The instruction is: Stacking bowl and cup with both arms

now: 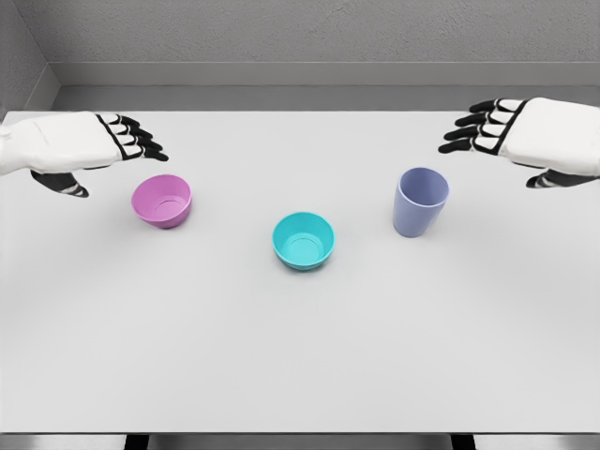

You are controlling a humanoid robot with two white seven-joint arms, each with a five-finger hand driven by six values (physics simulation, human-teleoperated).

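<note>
Fingers (pixel 141 141) spread, both hands empty | pink bowl (pixel 161 201), teal bowl (pixel 304 240), lavender cup (pixel 419 201) upright, apart

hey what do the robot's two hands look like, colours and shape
Both the left hand and right hand have smooth, blocky white shells over the back. The fingers are black with white segment bands, five on each. No cables or markings show.

We see a broad white tabletop (pixel 300 375) filling most of the view, its far edge running straight across near the top and its near edge close to the bottom. Beyond the far edge we find a grey wall (pixel 309 33) with a paler band along its foot.
</note>
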